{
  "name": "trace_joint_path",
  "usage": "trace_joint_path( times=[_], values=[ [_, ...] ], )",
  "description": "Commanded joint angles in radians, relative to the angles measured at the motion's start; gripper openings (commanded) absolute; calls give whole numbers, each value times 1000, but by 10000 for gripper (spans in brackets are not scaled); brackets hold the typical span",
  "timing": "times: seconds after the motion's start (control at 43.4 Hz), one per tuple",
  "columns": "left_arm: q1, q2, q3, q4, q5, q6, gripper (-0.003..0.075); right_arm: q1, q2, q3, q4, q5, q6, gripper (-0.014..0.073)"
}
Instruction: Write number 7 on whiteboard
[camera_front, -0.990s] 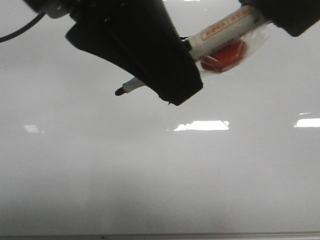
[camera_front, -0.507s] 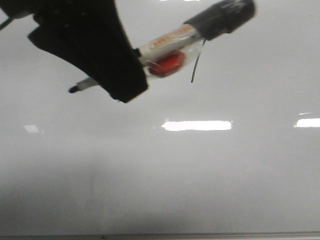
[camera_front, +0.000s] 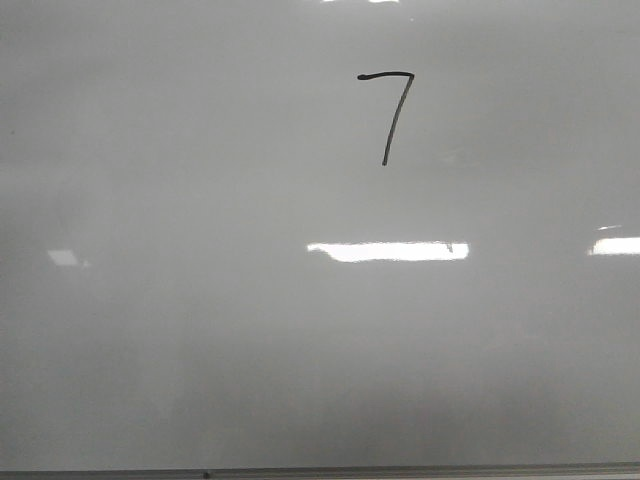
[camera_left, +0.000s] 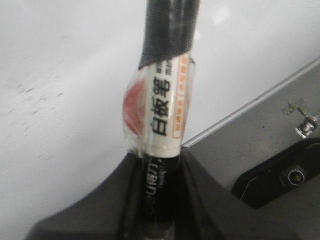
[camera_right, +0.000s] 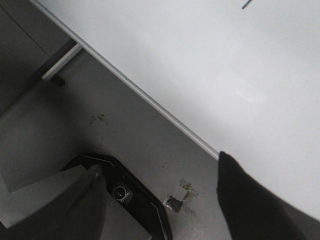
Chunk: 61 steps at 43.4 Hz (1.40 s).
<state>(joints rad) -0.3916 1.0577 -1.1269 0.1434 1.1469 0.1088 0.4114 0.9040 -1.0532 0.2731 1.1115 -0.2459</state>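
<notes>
A black hand-drawn number 7 (camera_front: 388, 112) stands on the glossy grey-white whiteboard (camera_front: 200, 330), upper middle in the front view. No gripper shows in the front view. In the left wrist view my left gripper (camera_left: 159, 200) is shut on a whiteboard marker (camera_left: 162, 120) with a white label, black barrel and a red patch under clear tape. The marker's tip is hidden. My right gripper (camera_right: 160, 200) is open and empty, over the grey table beside the board's frame edge (camera_right: 150, 107). The end of the 7's downstroke (camera_right: 247, 4) shows there.
The board's thin metal frame (camera_front: 320, 470) runs along the near edge. Bright light reflections (camera_front: 388, 251) lie on the board. A black camera mount (camera_right: 122, 192) and bits of tape (camera_right: 181, 195) sit on the grey table; the mount also shows in the left wrist view (camera_left: 287, 175).
My left gripper with the marker has moved left and out of the front view. The whole 7, partly covered before, now shows.
</notes>
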Motion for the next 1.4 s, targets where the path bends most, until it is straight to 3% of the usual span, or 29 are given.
trace_joint_path(
  times=[0.0, 0.322, 0.576, 0.783, 1.382],
  values=[
    [62, -70, -16, 28, -38, -61, 39, -2, -11, -32, -50, -60, 102, 486],
    [251, -178, 214, 24, -372, -202, 39, -2, -11, -32, -143, -69, 173, 401],
    [270, -121, 384, 3, -740, -247, 39, -2, -11, -32, -143, -69, 173, 401],
    [276, 0, 397, 3, -909, -306, 43, -2, -11, -32, -143, -68, 173, 401],
    [316, 367, 239, 2, -942, -306, 55, -2, -10, -32, -143, -68, 173, 401]
  ],
)
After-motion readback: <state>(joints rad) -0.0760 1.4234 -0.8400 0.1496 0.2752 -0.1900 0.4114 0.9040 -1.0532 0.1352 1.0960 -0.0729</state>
